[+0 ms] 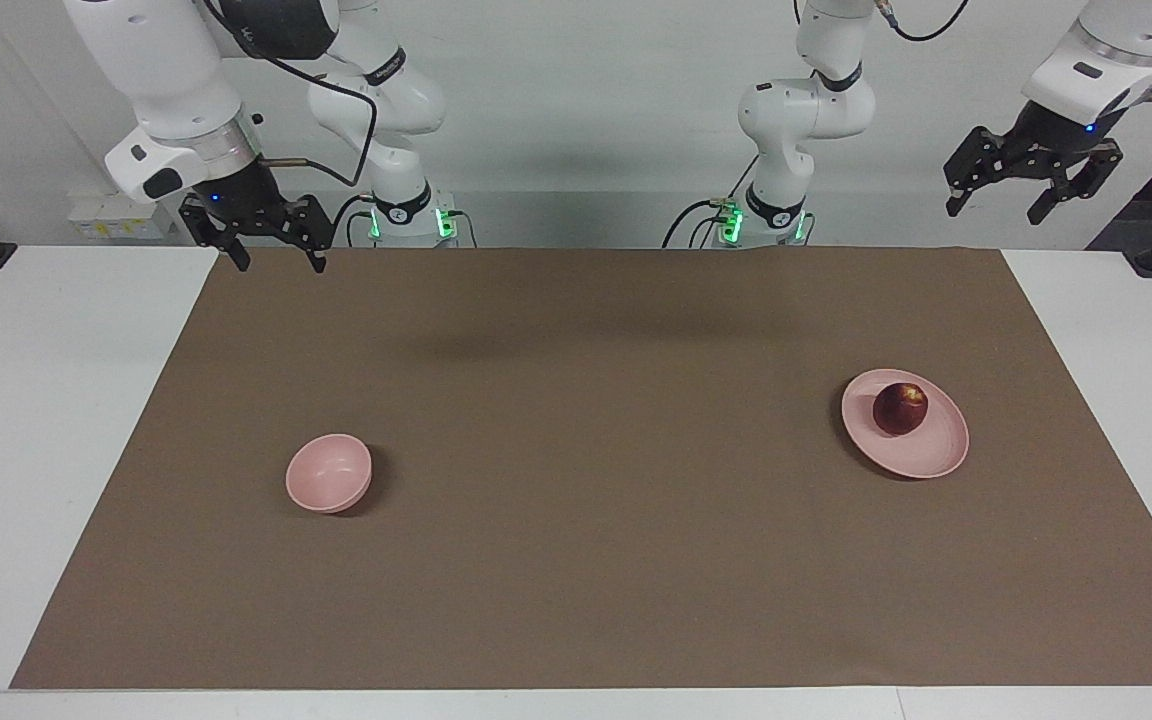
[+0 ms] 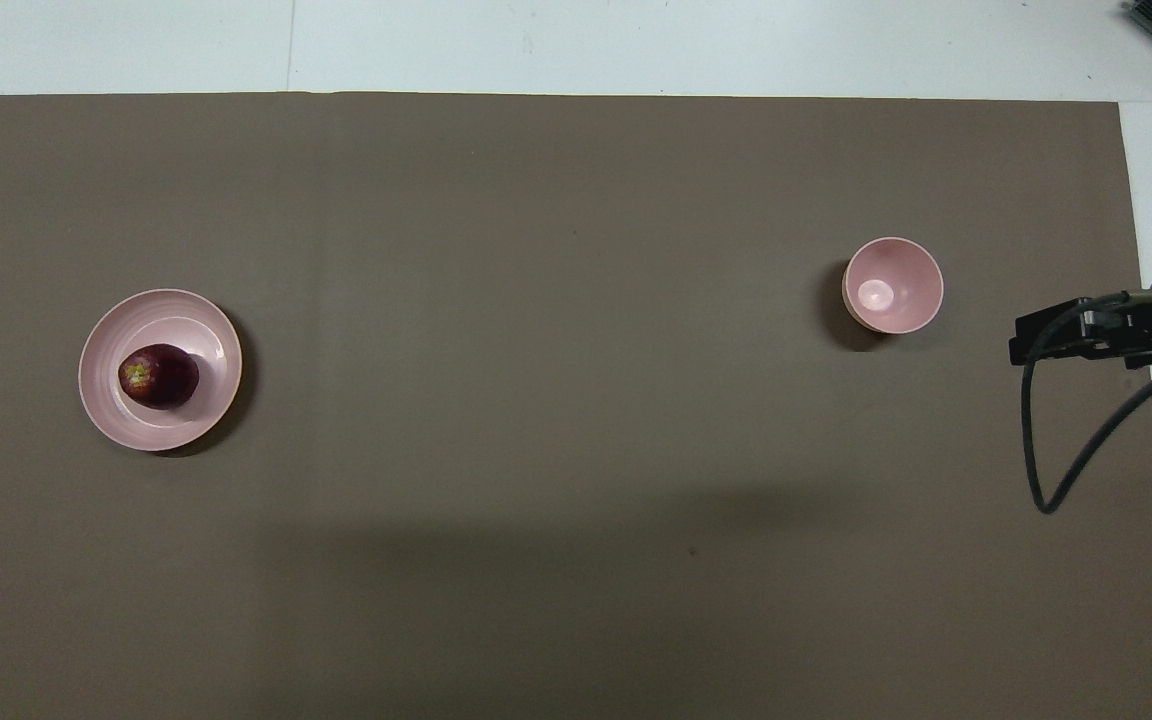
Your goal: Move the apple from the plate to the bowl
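Brown matting point(image 1: 576, 560) covered the table, the apple point(image 1: 900, 408) sat on the plate point(image 1: 926, 455) toward the left arm's end, well apart from the bowl point(image 1: 328, 473), and with the left gripper point(image 1: 1033, 190) and right gripper point(image 1: 254, 238) both raised and open, the round fruit risked rolling off under an off-centre pinch.

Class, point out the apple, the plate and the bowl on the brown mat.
apple point(image 1: 900, 408), facing view, middle of its dark red skin.
plate point(image 1: 936, 458), facing view, bare pink part beside the apple.
bowl point(image 1: 328, 473), facing view, inside of its pink wall.
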Controlling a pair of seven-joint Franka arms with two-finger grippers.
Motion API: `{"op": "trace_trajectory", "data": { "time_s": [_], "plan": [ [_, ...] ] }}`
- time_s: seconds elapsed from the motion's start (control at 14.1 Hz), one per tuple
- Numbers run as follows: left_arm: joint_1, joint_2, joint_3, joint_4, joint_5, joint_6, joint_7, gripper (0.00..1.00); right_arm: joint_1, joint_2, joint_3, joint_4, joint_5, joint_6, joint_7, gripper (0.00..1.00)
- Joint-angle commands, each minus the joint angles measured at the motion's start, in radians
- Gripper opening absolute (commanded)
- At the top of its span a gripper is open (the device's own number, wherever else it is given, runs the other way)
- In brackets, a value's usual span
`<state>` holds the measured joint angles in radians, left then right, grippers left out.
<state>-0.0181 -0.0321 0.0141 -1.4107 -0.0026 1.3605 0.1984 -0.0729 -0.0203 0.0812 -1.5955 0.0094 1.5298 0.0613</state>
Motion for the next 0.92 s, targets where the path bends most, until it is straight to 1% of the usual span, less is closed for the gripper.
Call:
{"op": "trace_trajectory", "data": {
  "time_s": [0.0, 0.85],
  "plan": [
    [-0.003, -0.005, 0.001, 0.009, 0.009, -0.018, -0.01, 1.0, -0.018, -0.027, 0.006, -0.026, 0.024, -0.007, -0.028, 1.0],
    [-0.003, -0.005, 0.001, 0.009, 0.009, -0.018, -0.01, 1.0, -0.018, -0.021, 0.006, -0.021, 0.024, 0.003, -0.025, 1.0]
  ]
}}
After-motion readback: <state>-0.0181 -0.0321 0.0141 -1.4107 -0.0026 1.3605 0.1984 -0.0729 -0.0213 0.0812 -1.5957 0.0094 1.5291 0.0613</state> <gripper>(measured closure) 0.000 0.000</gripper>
